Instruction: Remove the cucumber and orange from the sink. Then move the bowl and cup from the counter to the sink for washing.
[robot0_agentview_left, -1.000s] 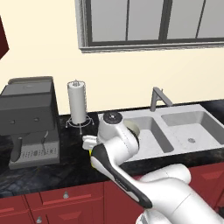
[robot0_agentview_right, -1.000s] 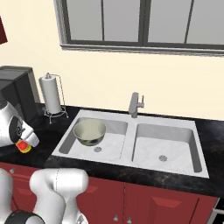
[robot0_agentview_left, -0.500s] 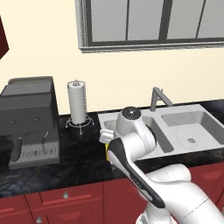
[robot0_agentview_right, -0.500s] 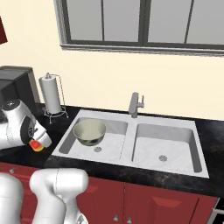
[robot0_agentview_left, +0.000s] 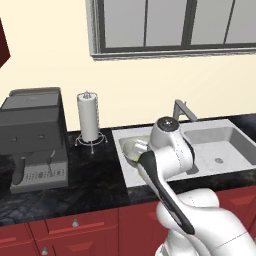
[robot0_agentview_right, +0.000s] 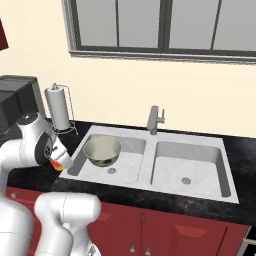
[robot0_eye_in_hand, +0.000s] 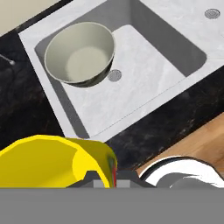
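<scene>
My gripper (robot0_agentview_right: 57, 161) is shut on the yellow cup (robot0_eye_in_hand: 52, 162), whose red patch (robot0_agentview_right: 55, 163) shows below the hand. The cup hangs over the black counter (robot0_eye_in_hand: 175, 109), just left of the sink's rim (robot0_agentview_right: 80, 155). The pale greenish bowl (robot0_agentview_right: 102, 150) stands upright in the left basin beside its drain (robot0_eye_in_hand: 114, 75). In the left base view my own arm covers part of the bowl (robot0_agentview_left: 129, 147). The cucumber and the orange are out of view.
A paper towel holder (robot0_agentview_right: 59, 107) stands on the counter behind the cup, and a grey coffee machine (robot0_agentview_left: 32, 137) sits further left. The faucet (robot0_agentview_right: 154, 120) rises behind the divider between the basins. The right basin (robot0_agentview_right: 187, 165) lies beyond.
The arm has swung to the right with the cup, from over the counter near the coffee machine to the sink's left rim. The bowl has stayed put.
</scene>
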